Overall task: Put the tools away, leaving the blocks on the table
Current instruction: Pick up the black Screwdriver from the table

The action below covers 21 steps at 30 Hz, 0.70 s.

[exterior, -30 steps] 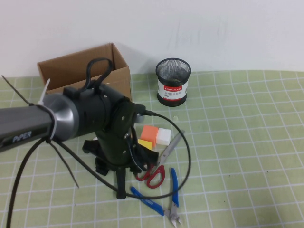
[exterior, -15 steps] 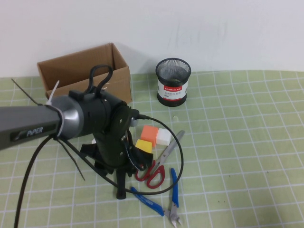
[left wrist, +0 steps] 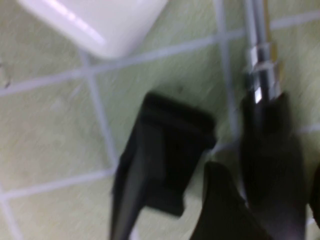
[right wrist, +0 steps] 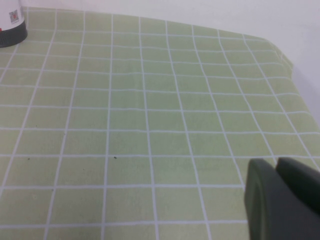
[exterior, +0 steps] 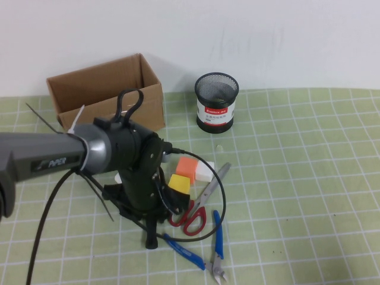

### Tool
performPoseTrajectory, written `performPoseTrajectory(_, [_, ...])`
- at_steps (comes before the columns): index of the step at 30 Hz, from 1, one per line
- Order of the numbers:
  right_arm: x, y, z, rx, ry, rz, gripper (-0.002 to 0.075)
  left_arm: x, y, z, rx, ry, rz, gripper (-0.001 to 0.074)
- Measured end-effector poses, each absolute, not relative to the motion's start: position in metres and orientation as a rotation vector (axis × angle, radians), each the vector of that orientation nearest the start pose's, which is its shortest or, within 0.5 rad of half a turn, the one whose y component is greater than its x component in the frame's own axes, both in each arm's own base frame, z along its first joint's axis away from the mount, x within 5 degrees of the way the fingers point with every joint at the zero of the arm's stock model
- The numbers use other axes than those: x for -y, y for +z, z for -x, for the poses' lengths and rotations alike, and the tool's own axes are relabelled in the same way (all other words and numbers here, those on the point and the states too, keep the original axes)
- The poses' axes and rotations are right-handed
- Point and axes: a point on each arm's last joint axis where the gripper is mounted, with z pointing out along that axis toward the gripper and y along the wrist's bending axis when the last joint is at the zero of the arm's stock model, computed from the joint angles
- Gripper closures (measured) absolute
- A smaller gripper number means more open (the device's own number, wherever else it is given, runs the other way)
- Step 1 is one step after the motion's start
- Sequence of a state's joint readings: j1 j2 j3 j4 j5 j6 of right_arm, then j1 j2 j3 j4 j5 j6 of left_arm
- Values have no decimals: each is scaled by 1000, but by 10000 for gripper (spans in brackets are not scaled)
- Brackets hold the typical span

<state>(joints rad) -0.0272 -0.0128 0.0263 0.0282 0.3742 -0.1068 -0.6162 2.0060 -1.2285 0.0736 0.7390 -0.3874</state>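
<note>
High view, left arm: the left pincer (exterior: 151, 228) reaches down at about 7 o'clock of the block cluster, over the black-handled screwdriver with a steel shaft (exterior: 151, 233), whose handle end shows beneath it.
High view, tools: red-handled steel scissors (exterior: 199, 204) lie just at 3 o'clock of the pincer; blue-handled pliers (exterior: 209, 249) lie at its 4 o'clock.
High view, blocks: orange cube (exterior: 186, 167), white cube (exterior: 204, 172) and yellow cube (exterior: 180, 184) sit together on the green gridded desk (exterior: 309, 196).
High view, containers: brown cardboard box (exterior: 104, 95) at 12 o'clock of the arm; black mesh cup (exterior: 216, 102) at 1 o'clock.
Left wrist view: fingers (left wrist: 150, 170) stand apart, one each side of the screwdriver handle, nothing clamped; a white rounded case (left wrist: 97, 22) lies near.
Right wrist view: the right pincer (right wrist: 282, 200) is together, empty, parked over bare mat.
Risk: closing off-centre could roll the round handle away or nudge the yellow cube beside it.
</note>
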Motion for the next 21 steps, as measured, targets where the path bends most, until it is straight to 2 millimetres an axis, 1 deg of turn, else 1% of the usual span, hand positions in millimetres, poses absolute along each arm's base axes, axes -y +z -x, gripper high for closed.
performPoseTrajectory(4, [0, 171, -52, -1871, -65, 57, 736, 215, 128, -311, -2933, -57, -415, 405])
performPoseTrajectory(10, [0, 171, -52, -1871, -65, 57, 736, 215, 125, -312, -2939, -47, -421, 414])
performPoseTrajectory(13, [0, 171, -52, -1871, -65, 57, 736, 215, 125, -313, -2937, -34, -438, 477])
performPoseTrajectory(15, [0, 171, -52, -1871, -65, 57, 736, 214, 125, -314, -2923, -23, -484, 560])
performPoseTrajectory(18, [0, 171, -52, -1871, -65, 57, 736, 214, 126, -314, -2904, -12, -556, 557])
performPoseTrajectory(21, [0, 171, -52, -1871, -65, 57, 736, 213, 133, -313, -2888, -6, -602, 557])
